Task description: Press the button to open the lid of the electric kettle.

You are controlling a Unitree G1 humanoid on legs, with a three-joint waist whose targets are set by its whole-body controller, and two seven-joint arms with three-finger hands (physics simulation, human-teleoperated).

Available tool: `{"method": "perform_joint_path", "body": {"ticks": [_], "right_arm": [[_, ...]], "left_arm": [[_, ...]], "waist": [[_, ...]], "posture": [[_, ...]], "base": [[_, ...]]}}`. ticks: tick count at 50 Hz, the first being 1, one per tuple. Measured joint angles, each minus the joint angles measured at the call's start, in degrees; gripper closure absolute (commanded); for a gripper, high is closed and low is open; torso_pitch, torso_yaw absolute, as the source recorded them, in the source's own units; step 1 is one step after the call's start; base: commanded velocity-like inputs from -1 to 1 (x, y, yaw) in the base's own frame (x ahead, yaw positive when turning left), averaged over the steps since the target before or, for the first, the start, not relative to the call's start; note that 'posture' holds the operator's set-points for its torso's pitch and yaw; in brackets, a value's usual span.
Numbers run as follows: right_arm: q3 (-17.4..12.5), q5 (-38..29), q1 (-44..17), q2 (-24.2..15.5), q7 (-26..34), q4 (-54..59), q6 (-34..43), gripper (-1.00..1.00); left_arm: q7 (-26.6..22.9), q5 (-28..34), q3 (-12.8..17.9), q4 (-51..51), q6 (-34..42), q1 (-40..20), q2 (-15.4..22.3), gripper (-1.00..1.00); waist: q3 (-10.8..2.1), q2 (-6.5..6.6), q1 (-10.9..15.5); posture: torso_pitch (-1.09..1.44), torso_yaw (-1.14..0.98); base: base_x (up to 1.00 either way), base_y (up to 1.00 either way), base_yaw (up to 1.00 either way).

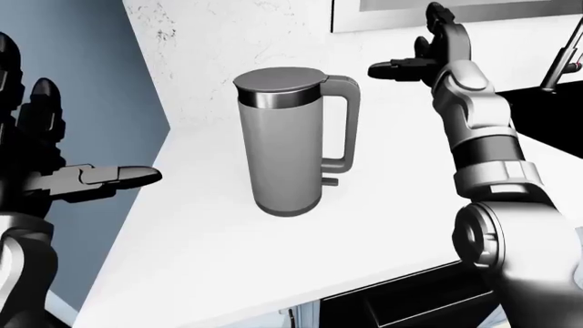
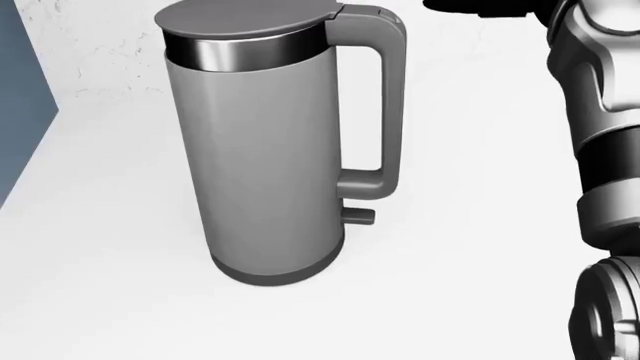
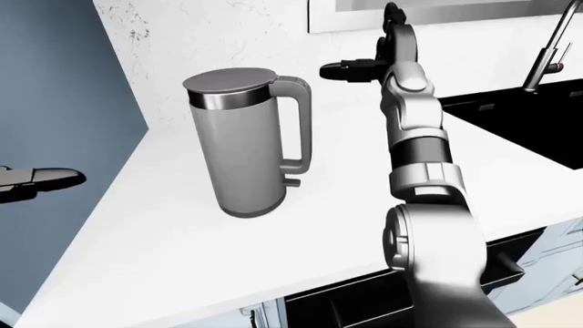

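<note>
Left-eye view showed the kettle [image 1: 290, 140] standing upright on the white counter [image 1: 227, 253], a little left of the picture's centre, its lid [image 1: 278, 80] down flat and its handle [image 1: 344, 123] turned toward three o'clock. The right hand [image 1: 421, 55] hung raised at about two o'clock from the kettle, clear of the handle and above the level of the lid, with one finger pointing toward nine o'clock at the handle's top and the others standing up, spread and gripping nothing. The left hand [image 1: 50, 164] sat at nine o'clock from the kettle, well apart from it and off the counter's edge, its fingers [image 1: 114, 178] splayed, one stretched out toward the kettle. A small tab [image 2: 360, 216] jutted from the kettle's body just under the handle's foot; whether that was the button could not be told from these renders. A faucet [image 3: 545, 51] stood over the black sink [image 3: 519, 123] at the far right.
</note>
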Motion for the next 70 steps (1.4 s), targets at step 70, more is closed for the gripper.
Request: {"method": "perform_joint_path", "body": {"ticks": [70], "right_arm": [[0.94,0.76,-0.65,2.03,4.05,-4.97,4.45,-1.0]], "left_arm": [[-4.5,1.74,-2.94,-1.46,0.28,0.43,-2.44,-1.0]], "waist": [[-0.14,-0.27,0.13]], "posture": [[-0.31,0.0]], "base": [[0.0,0.0,0.0]]}}
